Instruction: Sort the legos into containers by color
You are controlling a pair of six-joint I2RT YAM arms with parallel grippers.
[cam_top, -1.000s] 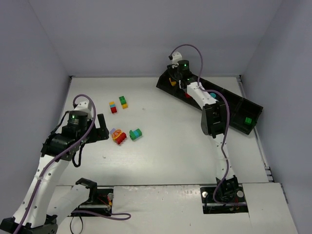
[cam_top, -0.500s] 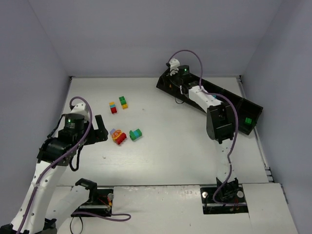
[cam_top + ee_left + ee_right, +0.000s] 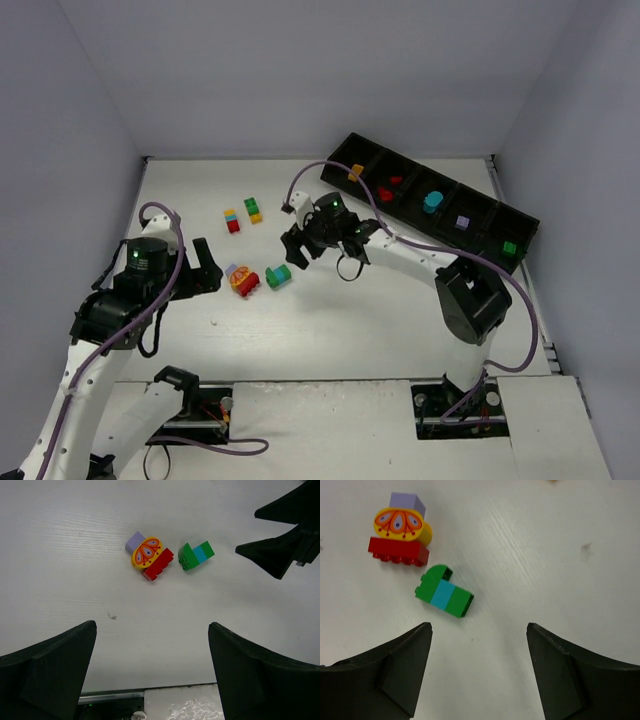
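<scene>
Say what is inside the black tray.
Left to right: yellow-orange brick, red bricks, teal brick, purple brick, green brick, one colour per compartment. Nothing covers the tray.

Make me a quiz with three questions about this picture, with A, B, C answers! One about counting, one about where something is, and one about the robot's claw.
1. How many compartments does the black tray have?
A) three B) eight C) five
2. Where is the green-and-teal brick?
A) in the black tray B) on the table, beside the red-yellow-purple stack C) on top of that stack
3. How is the right gripper?
A) open and empty B) shut on a red brick C) shut on the tray

Answers:
1 C: there are five squares in a row.
2 B: it lies on the table next to the stack.
3 A: its fingers stand apart with nothing between them.
</scene>
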